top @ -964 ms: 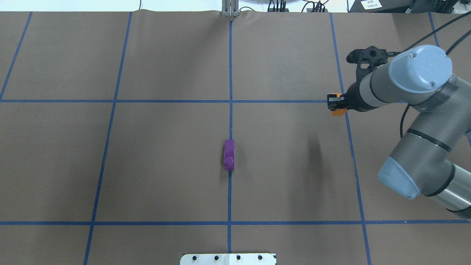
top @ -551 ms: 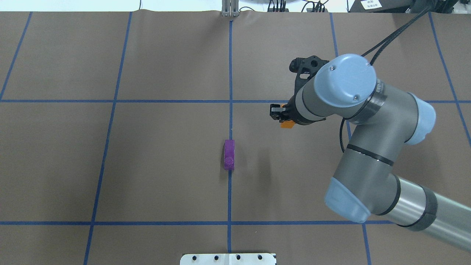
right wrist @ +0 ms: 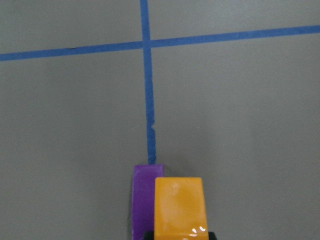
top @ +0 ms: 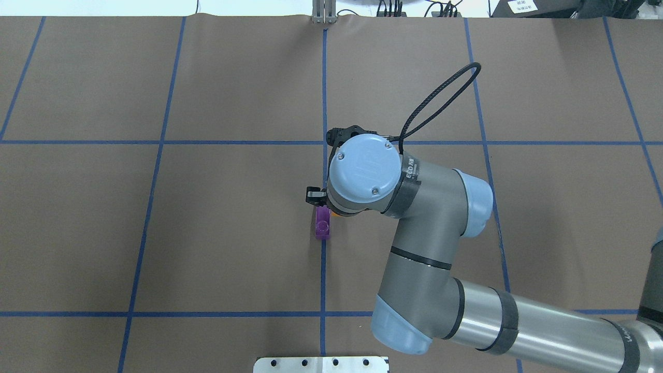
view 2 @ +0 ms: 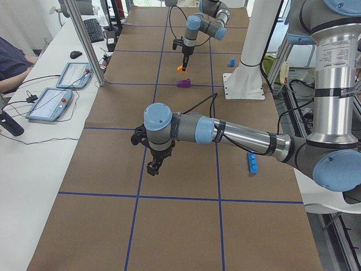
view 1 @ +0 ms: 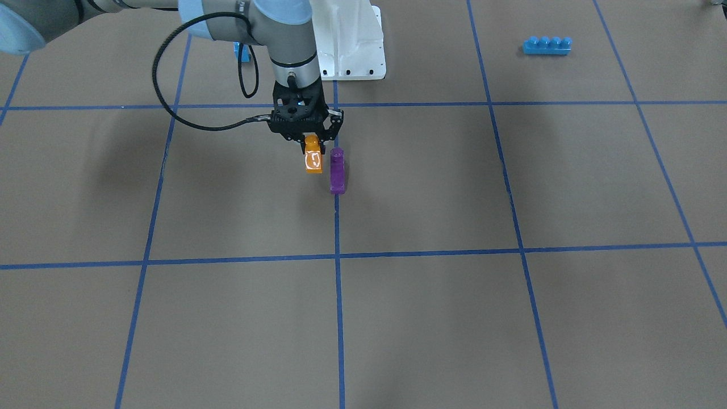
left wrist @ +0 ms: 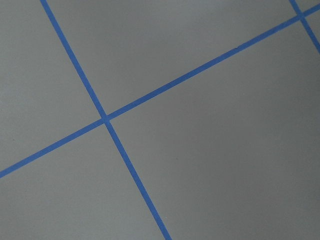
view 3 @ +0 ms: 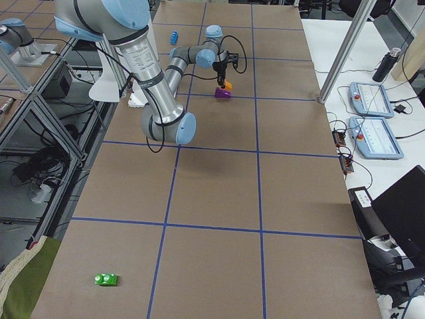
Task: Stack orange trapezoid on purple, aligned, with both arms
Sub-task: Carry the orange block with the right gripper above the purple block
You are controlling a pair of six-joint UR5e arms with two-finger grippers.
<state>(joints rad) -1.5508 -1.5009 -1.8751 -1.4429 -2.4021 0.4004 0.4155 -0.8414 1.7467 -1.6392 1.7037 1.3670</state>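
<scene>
My right gripper [view 1: 313, 146] is shut on the top of the orange trapezoid [view 1: 313, 162] and holds it a little above the table. The orange trapezoid hangs close beside the purple block [view 1: 337, 170], apart from it. The purple block lies on the centre tape line [top: 323, 227]. In the right wrist view the orange trapezoid [right wrist: 180, 205] overlaps the purple block [right wrist: 143, 200], offset to one side. In the overhead view the right wrist hides most of the orange trapezoid. My left gripper [view 2: 153, 164] hovers over bare table far from both blocks; I cannot tell whether it is open or shut.
A long blue four-stud brick [view 1: 547, 45] lies far off on the robot's left. A small blue block [view 1: 243, 52] sits by the white base pedestal [view 1: 352, 40]. A green toy car [view 3: 106, 279] lies at the table's far end.
My right arm has swept left across the table with the orange trapezoid in its gripper, from the right grid line to right beside the purple block. The purple block has not moved.
</scene>
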